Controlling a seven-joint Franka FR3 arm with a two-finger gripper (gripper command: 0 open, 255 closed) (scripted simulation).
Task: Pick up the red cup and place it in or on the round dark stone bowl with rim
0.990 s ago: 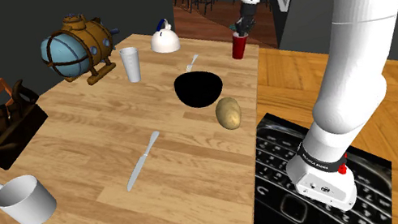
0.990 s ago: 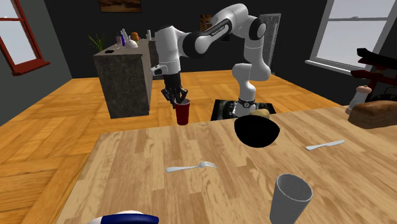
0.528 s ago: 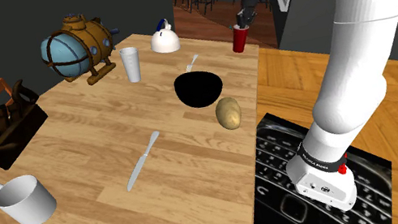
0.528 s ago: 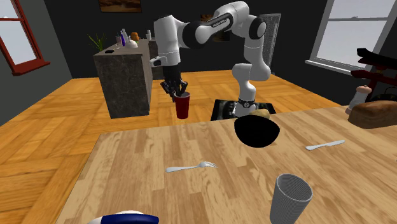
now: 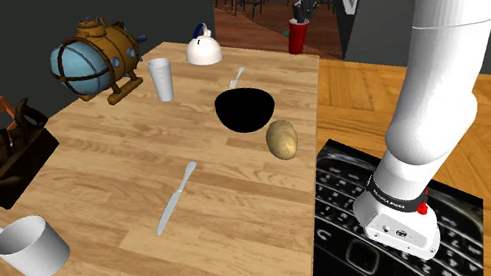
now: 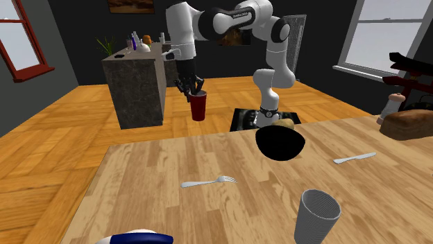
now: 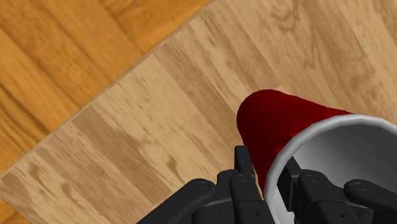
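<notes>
- Lifted since a second ago, the red cup (image 6: pixel 198 106) now hangs higher and clear of the table (image 5: pixel 119 182), off its far corner, with the arm raised along with it.
- Fingers of the gripper (image 7: pixel 266 170) are closed on the cup's rim, one outside the red wall and one inside the pale interior, so the cup hangs by its lip alone.
- Such a pinch on a thin wall is a likely weak point: a quick swing could make the cup pivot about the fingers or slip out.
- Well apart from the cup, the bowl (image 5: pixel 246 108) sits on the table, with a potato (image 5: pixel 281 138) just beside it and a fork (image 5: pixel 237 77) near its far side. A low approach might clip the bowl's edge or nudge the potato.
- Released inside a curved bowl, a tall cup would probably tip rather than stand.
- Hard to read: the bowl appears as flat black, so its depth and rim are unclear. In the wrist view the cup's rim hides the fingertip contact, and the cup's far side is cut off.
</notes>
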